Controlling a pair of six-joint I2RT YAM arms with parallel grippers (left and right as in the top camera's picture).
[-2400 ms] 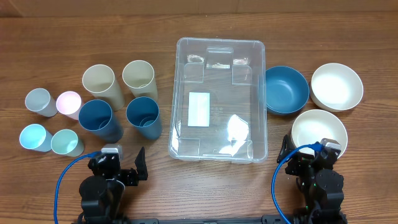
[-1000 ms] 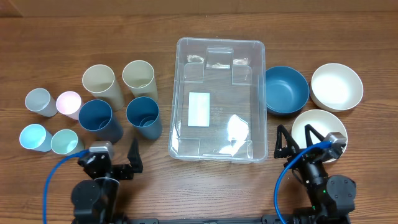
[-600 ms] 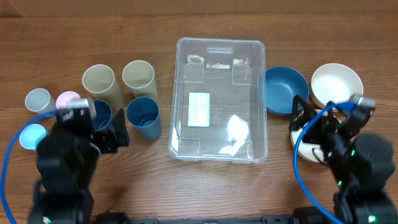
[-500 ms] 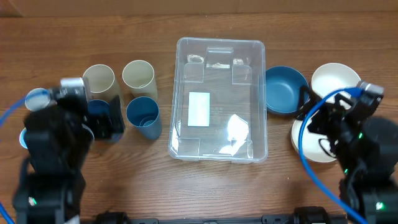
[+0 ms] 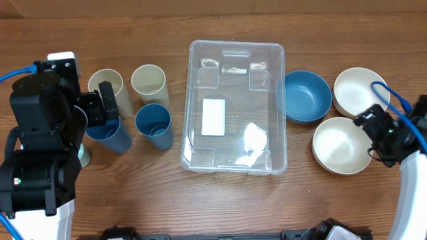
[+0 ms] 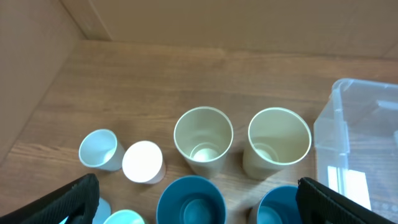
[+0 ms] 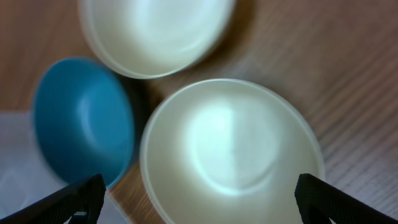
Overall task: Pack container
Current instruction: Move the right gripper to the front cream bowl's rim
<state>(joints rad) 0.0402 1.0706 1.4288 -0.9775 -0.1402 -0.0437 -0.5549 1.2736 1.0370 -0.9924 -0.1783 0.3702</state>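
Note:
The clear plastic container (image 5: 235, 151) sits empty in the middle of the table, with a white label (image 5: 214, 117) on its bottom. Its corner shows at the right of the left wrist view (image 6: 367, 118). My left gripper (image 5: 105, 101) is open and empty, above the dark blue cup (image 5: 112, 137) in the cup cluster. In the left wrist view the left gripper (image 6: 199, 202) spans that cup (image 6: 189, 200). My right gripper (image 5: 375, 127) is open and empty, above the right edge of the near cream bowl (image 5: 337, 145). The right wrist view shows the right gripper (image 7: 202, 202) over this bowl (image 7: 230, 149).
Two cream cups (image 5: 149, 81) (image 5: 107, 85) and a second dark blue cup (image 5: 154, 125) stand left of the container. Small pale cups (image 6: 98, 149) (image 6: 143, 162) lie further left, hidden under my left arm in the overhead view. A blue bowl (image 5: 307, 95) and a far cream bowl (image 5: 357, 90) are on the right.
Both arms have risen from the front edge and moved away from it. The left went over the cups, the right over the bowls. Nothing on the table has moved.

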